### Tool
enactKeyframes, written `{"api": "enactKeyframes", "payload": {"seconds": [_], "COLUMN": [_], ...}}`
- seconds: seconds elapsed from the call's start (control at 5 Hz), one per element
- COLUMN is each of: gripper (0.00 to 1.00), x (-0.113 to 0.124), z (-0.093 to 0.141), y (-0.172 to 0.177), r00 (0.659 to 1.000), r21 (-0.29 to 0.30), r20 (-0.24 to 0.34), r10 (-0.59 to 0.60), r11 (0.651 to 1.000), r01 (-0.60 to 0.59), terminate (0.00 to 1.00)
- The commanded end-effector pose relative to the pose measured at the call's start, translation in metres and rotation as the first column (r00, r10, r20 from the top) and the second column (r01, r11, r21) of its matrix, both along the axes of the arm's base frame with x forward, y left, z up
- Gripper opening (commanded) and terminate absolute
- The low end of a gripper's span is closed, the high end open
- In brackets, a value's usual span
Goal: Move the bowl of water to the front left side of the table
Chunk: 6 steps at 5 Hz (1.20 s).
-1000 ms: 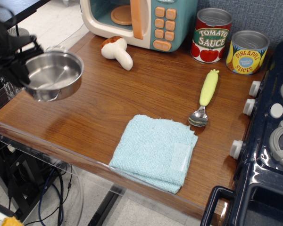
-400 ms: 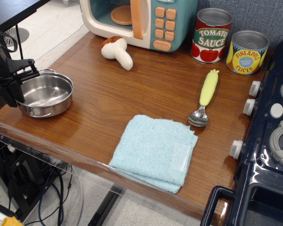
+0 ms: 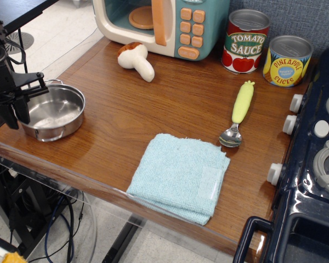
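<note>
The bowl of water point(image 3: 54, 112), a small shiny steel pot with wire loop handles, stands on the brown wood table point(image 3: 170, 104) at its front left corner. My black gripper point(image 3: 11, 112) is at the bowl's left rim. One finger point(image 3: 22, 109) is inside the rim and the other is outside it. The jaws stand apart, straddling the rim, and look slack on it.
A light blue cloth point(image 3: 181, 175) lies at the front middle. A spoon with a yellow-green handle point(image 3: 238, 112) lies to its right. A toy mushroom point(image 3: 136, 60), a toy microwave point(image 3: 164, 24), two cans point(image 3: 247, 41) and a dark blue toy stove point(image 3: 312, 164) stand around.
The bowl came down from the air onto the table's front left corner. My gripper came down with it, and its jaws now look spread at the rim.
</note>
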State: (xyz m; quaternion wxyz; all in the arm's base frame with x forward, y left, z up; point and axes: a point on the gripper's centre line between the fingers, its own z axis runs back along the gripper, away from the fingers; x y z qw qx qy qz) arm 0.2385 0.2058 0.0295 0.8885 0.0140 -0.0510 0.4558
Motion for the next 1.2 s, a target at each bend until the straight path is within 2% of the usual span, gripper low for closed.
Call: {"api": "enactKeyframes", "payload": {"seconds": [0.0, 0.2, 0.4, 0.6, 0.8, 1.0], "gripper": [1.00, 1.00, 1.00, 1.00, 1.00, 1.00], "x": [0.000, -0.001, -0.003, -0.003, 0.004, 0.004], "z": [0.018, 0.025, 0.052, 0.073, 0.085, 0.085], "y": [0.001, -0.002, -0.008, -0.017, -0.026, -0.026], "r00": [1.000, 0.999, 0.999, 1.000, 0.996, 0.996], "r21": [0.059, 0.071, 0.044, 0.035, 0.021, 0.021], "r20": [-0.020, -0.026, -0.038, 0.010, 0.038, 0.038], "r10": [-0.023, -0.037, -0.008, -0.012, -0.075, -0.075], "r11": [0.998, 0.997, 0.999, 0.999, 0.997, 0.997], "r01": [0.024, 0.039, 0.010, 0.012, 0.074, 0.074], "terminate": [0.00, 0.00, 0.00, 0.00, 0.00, 0.00]}}
